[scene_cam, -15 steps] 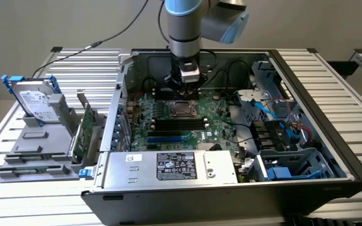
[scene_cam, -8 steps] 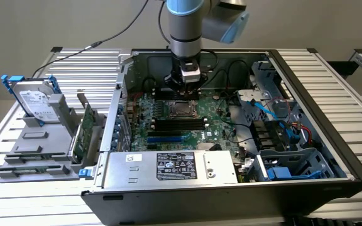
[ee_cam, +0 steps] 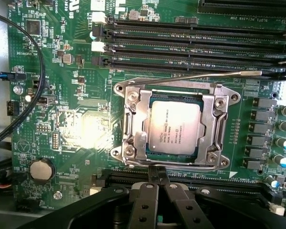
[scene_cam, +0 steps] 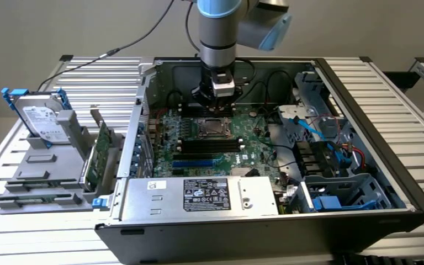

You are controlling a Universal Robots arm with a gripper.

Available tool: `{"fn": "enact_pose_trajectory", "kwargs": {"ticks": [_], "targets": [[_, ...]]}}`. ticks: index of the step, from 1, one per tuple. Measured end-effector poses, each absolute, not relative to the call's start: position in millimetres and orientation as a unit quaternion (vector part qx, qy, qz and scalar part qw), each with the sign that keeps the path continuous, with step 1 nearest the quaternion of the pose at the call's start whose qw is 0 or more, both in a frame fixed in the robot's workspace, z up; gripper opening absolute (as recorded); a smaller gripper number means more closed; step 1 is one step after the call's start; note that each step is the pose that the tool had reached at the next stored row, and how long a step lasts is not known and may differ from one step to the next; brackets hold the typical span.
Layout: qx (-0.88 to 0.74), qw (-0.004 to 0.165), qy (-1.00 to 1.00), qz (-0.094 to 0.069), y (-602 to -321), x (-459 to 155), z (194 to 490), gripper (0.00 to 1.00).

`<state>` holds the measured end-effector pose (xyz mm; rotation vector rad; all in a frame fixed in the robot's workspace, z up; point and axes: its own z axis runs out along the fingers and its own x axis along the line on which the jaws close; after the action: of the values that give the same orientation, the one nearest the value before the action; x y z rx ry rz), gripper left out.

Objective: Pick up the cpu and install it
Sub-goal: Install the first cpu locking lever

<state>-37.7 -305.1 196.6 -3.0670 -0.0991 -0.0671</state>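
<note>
Cpu (ee_cam: 174,127) seated flat in its socket frame (ee_cam: 133,107) mid-motherboard (ee_cam: 62,95), within the open case (scene_cam: 380,138) on the worktop (scene_cam: 403,94), lying straight ahead of the fingers (ee_cam: 153,179) (pressed fully together, nothing visibly held), tips at the frame's nearest edge.

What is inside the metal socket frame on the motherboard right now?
The cpu lies inside the socket frame, its silver top showing. The frame overlaps its side edges, and whatever lies beneath the cpu is hidden.
</note>
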Motion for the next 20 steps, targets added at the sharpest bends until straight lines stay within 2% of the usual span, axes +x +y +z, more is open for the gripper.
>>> {"fn": "enact_pose_trajectory", "kwargs": {"ticks": [20], "targets": [[-0.999,0.036,-0.033,-0.021,-305.0,-34.4,201.1,0.11]]}}
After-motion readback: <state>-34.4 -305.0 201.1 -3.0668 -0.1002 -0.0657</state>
